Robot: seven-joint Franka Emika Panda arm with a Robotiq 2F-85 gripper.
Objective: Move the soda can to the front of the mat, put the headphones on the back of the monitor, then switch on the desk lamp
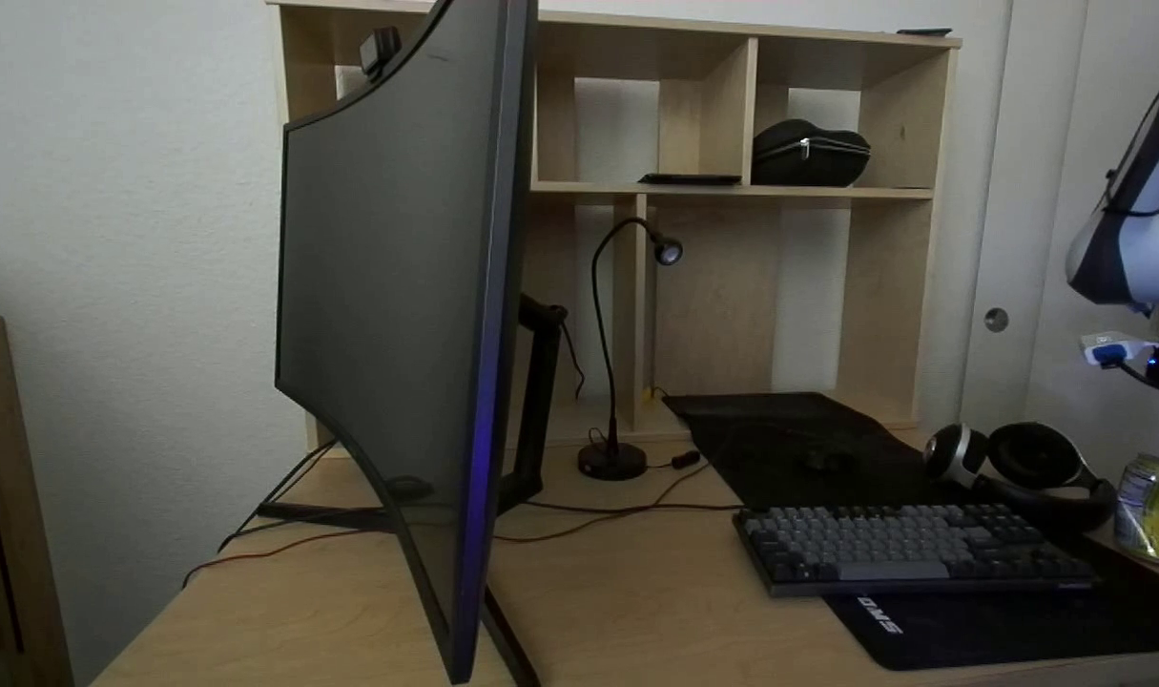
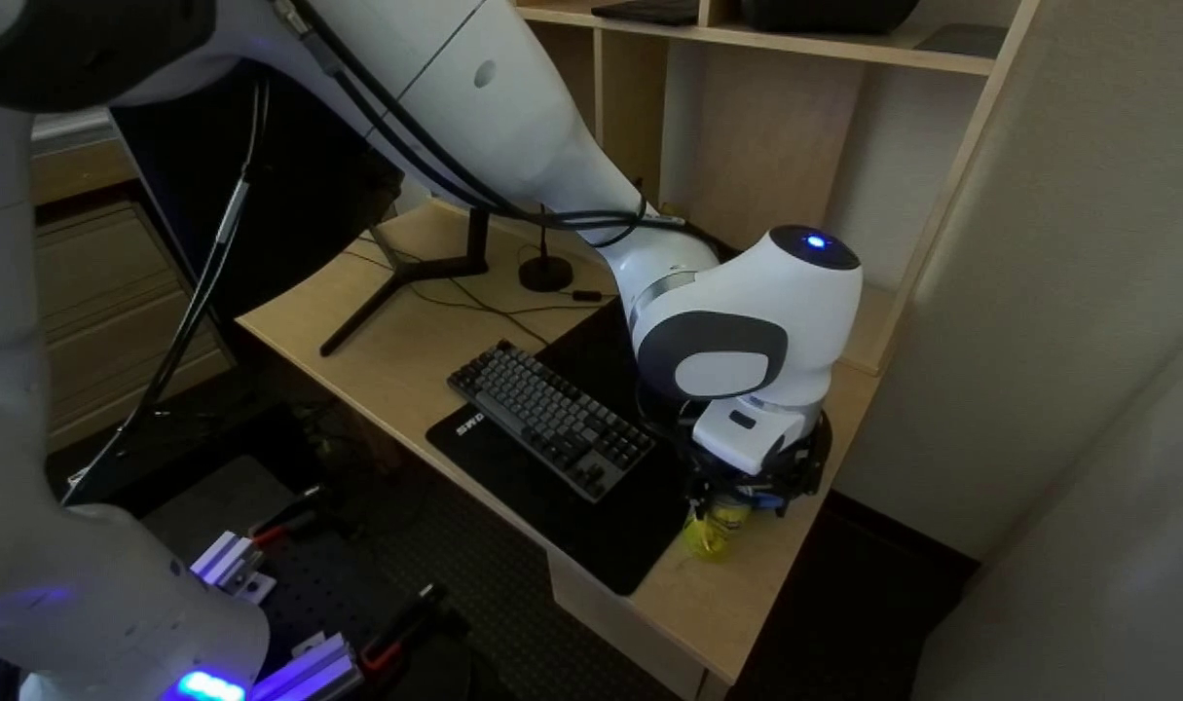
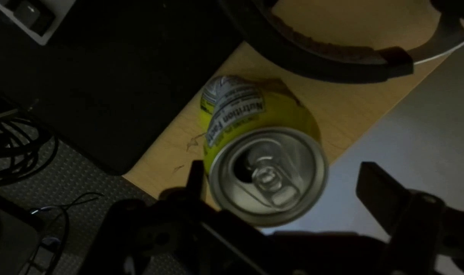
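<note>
One soda can [image 3: 264, 152], yellow and dented, is standing on bare wood at the near right end of the desk [image 2: 708, 613], just beside the mat [image 2: 610, 535] but not on it, so the opening part of the task is not yet done. The gripper [image 3: 281, 172] is hanging over the can and pointing down, its jaws standing wider apart than the can between them. On one side it is sitting so close to the rim that I cannot tell whether it is touching; on the opposite side a clear gap is showing. It is not gripping anything, and I am taking this for the moment before a grasp.

Leftward, the mat is running under a keyboard [image 2: 557, 419]; its front is presumably where the can is due. Beyond the keyboard's right end, the headphones [image 1: 1032, 456] are lying across the mat's edge, near the can but apart from it, awaiting their turn.

Farther off, the desk lamp [image 1: 612, 461] is standing upright on its round base, no light showing at its head, so switching it on is waiting too. To the lamp's left, the monitor [image 1: 398, 286] is towering on its stand, its back lacking the headphones: by my reckoning, all three parts are remaining.
</note>
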